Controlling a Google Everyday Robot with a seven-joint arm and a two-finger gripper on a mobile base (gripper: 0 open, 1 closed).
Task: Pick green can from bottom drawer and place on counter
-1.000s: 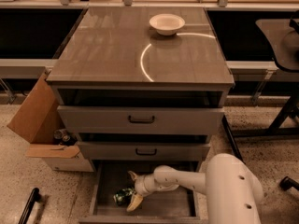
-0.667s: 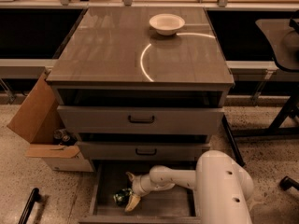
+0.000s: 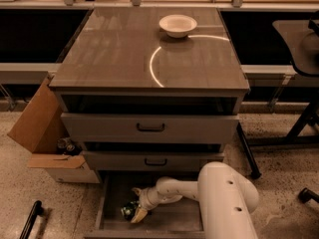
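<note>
The bottom drawer (image 3: 174, 220) is pulled open under the cabinet. The green can (image 3: 128, 210) lies on its side on the drawer floor, near the left wall. My gripper (image 3: 135, 204) reaches into the drawer from the right, its pale fingers either side of the can. The white arm (image 3: 224, 198) covers the drawer's right part. The counter (image 3: 124, 49) is the glossy grey-brown cabinet top above, with a bright curved glare line.
A white bowl (image 3: 178, 25) sits at the back of the counter. Two shut drawer fronts with black handles (image 3: 151, 128) are above the open drawer. An open cardboard box (image 3: 45, 138) stands at the cabinet's left. A dark table and its legs (image 3: 299, 59) are to the right.
The arm has shifted a little left and down in the drawer, bringing the gripper closer around the can. The can has not moved.
</note>
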